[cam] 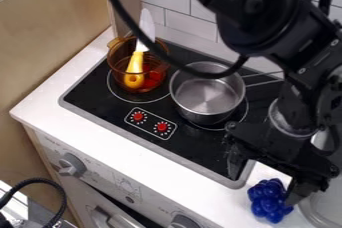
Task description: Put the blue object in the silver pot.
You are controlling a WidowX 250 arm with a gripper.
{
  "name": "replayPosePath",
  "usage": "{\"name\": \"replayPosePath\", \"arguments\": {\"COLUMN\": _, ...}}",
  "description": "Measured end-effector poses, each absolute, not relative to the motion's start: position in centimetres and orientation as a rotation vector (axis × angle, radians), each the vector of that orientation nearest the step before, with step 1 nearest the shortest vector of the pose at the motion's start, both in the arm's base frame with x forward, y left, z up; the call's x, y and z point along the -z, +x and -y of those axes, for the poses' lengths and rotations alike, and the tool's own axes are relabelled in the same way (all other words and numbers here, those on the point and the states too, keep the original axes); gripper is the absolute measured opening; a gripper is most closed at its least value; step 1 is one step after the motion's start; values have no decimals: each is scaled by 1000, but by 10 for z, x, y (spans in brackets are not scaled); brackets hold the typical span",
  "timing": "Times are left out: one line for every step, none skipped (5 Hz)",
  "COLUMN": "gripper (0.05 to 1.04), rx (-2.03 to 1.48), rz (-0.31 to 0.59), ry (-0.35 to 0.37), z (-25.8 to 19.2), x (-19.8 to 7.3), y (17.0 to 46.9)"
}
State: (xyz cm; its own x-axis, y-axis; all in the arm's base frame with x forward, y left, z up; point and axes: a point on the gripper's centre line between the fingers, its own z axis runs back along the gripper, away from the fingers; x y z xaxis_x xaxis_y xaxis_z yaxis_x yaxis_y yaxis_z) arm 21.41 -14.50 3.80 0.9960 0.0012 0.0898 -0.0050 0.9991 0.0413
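Note:
The black gripper [264, 184] hangs at the lower right, open, one finger over the stove's right corner and the other at the right side of the blue object. That blue object [268, 202], knobbly like a bunch of grapes, lies on the white counter near the stove's front right corner. Whether the right finger touches it, I cannot tell. On the stove's back right burner area stands the silver pot [206, 97], upright, with nothing seen inside and its thin handle pointing right, partly behind the arm.
Left of the silver pot stands an amber glass pot [123, 65] holding a white-bladed knife with a yellow handle and something red. The black stovetop [93, 91] has red knobs. A tiled wall [180, 22] rises behind, and a clear container [328, 197] stands at the right edge.

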Motion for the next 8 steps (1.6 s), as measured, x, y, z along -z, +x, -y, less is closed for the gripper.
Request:
{"name": "replayPosePath", "arguments": {"gripper": 1000, "rx": -6, "rz": 76, "ry": 36, "z": 144, "x": -35, "y": 210}}
{"name": "replayPosePath", "arguments": {"gripper": 1000, "rx": -12, "rz": 70, "ry": 32, "z": 141, "x": -27, "y": 207}}
{"name": "replayPosePath", "arguments": {"gripper": 1000, "rx": -33, "rz": 64, "ry": 32, "z": 144, "x": -14, "y": 209}}
{"name": "replayPosePath", "arguments": {"gripper": 1000, "rx": -37, "rz": 61, "ry": 23, "z": 147, "x": -12, "y": 211}}
{"name": "replayPosePath", "arguments": {"gripper": 969, "rx": -33, "rz": 55, "ry": 24, "z": 147, "x": -11, "y": 210}}
{"name": "replayPosePath", "arguments": {"gripper": 890, "rx": -42, "rz": 34, "ry": 23, "z": 148, "x": -16, "y": 214}}
{"name": "replayPosePath", "arguments": {"gripper": 890, "rx": -62, "rz": -12, "ry": 40, "z": 142, "x": -21, "y": 215}}
{"name": "replayPosePath", "arguments": {"gripper": 890, "rx": -67, "rz": -27, "ry": 49, "z": 137, "x": -22, "y": 215}}
